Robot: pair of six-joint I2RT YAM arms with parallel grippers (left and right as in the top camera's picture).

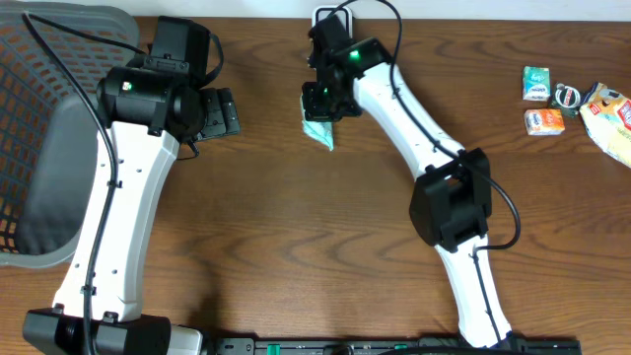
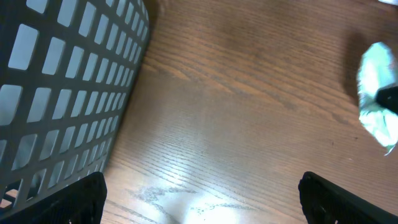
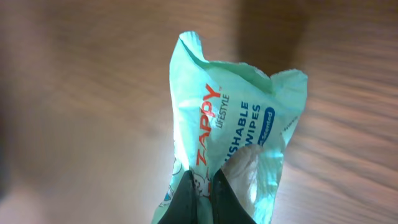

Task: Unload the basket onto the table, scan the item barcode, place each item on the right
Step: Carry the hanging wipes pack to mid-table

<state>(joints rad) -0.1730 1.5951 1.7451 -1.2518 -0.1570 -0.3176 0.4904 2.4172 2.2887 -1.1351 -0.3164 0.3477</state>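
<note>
Jaws of my right gripper [image 3: 200, 190] pinch the Zappy wipes pack [image 3: 239, 106] jutting ahead, left gripper [image 2: 202, 199] gapes; scan seemingly not yet done.

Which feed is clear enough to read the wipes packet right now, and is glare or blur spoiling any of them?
Right wrist: the wipes packet is sharp and its print is readable, the table behind it is soft, and no barcode shows. Left wrist: the packet is a blur at the right edge, with a pale glare patch on the table near the bottom. Overhead: evenly lit, but the packet is small and its print unreadable.
</note>
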